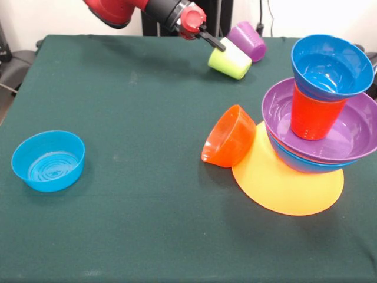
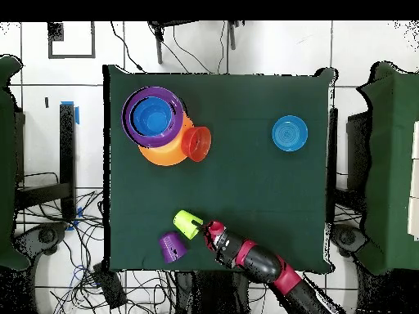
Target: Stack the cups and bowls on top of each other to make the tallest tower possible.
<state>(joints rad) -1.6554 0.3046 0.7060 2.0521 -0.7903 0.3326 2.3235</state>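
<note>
Black gripper fingers closed on tilted lime green plastic cup at its rim, purple plastic cup just beside, overhead view shows tower well apart across green table

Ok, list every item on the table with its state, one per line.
tower: standing, leaning, blue bowl on top
orange cup: upright inside the purple bowl
small orange bowl: tipped on its side against the tower's base
light blue bowl: upright, alone
lime green cup: on its side at the hand
purple cup: on its side
</note>
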